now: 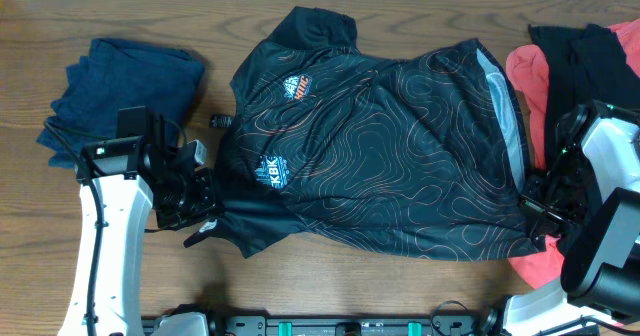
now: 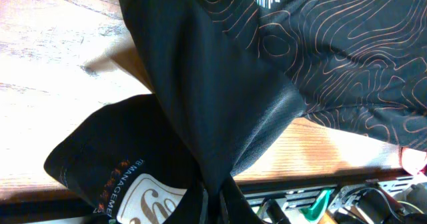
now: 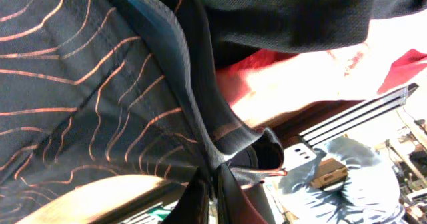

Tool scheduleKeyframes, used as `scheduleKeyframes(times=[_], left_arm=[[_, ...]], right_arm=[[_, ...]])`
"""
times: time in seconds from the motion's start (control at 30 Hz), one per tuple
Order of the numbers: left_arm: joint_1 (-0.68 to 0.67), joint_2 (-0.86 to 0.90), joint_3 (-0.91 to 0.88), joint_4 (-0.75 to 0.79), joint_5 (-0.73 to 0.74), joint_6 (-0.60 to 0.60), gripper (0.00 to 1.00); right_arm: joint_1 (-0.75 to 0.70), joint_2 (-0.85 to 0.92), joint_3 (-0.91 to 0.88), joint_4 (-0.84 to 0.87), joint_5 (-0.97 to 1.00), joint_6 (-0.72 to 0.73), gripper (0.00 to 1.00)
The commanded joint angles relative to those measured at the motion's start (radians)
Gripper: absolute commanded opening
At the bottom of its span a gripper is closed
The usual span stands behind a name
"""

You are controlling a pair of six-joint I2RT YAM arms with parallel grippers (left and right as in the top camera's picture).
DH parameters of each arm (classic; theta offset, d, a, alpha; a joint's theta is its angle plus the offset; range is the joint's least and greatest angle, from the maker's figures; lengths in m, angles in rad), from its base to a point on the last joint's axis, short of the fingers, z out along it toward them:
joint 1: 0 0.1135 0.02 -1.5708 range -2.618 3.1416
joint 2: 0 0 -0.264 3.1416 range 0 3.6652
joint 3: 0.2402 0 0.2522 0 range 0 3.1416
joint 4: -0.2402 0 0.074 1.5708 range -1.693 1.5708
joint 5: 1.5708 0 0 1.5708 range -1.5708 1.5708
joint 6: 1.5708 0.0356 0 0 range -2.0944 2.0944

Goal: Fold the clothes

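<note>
Jersey (image 1: 380, 146) spread flat on tabletop (image 1: 150, 16), near corners clenched in left pincer (image 1: 205, 216) and right pincer (image 1: 535, 216): lift both evenly, edge taut, then fold square.

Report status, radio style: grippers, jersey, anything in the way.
Left gripper shut on black orange-contoured soft jersey, sleeve side. Right gripper shut on opposite edge. Coral-red garment lies at that edge.
</note>
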Motion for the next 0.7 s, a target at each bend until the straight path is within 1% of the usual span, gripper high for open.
scheduleKeyframes(times=[0.0,0.27,0.3,0.33,0.37,0.4,0.47,0.5,0.53,0.6,0.67], left_arm=[[0.004,0.006,0.001,0.001,-0.013,-0.012,0.06],[0.004,0.006,0.001,0.000,-0.013,-0.012,0.06],[0.004,0.006,0.001,0.000,-0.013,-0.012,0.06],[0.004,0.006,0.001,0.000,-0.013,-0.012,0.06],[0.004,0.006,0.001,0.000,-0.013,-0.012,0.06],[0.004,0.006,0.001,0.001,-0.013,-0.012,0.06],[0.004,0.006,0.001,0.000,-0.013,-0.012,0.06],[0.004,0.006,0.001,0.000,-0.013,-0.012,0.07],[0.004,0.006,0.001,0.001,-0.013,-0.012,0.06],[0.004,0.006,0.001,0.001,-0.013,-0.012,0.06],[0.004,0.006,0.001,0.001,-0.013,-0.012,0.07]], right_arm=[[0.002,0.000,0.007,-0.010,-0.003,-0.024,0.09],[0.002,0.000,0.000,-0.006,-0.002,-0.025,0.10],[0.002,0.000,0.000,-0.004,0.000,-0.024,0.12],[0.002,0.000,0.000,-0.003,0.003,-0.024,0.22],[0.002,0.000,-0.002,-0.003,0.008,-0.024,0.26],[0.002,0.000,-0.006,-0.002,0.017,-0.023,0.29],[0.002,0.000,-0.030,0.015,0.033,-0.008,0.29],[0.002,0.000,-0.047,0.042,0.035,-0.009,0.32],[0.002,0.000,-0.063,0.070,0.035,-0.009,0.38],[0.002,0.000,-0.098,0.130,0.037,-0.009,0.48],[0.002,0.000,-0.130,0.172,0.038,-0.009,0.51]])
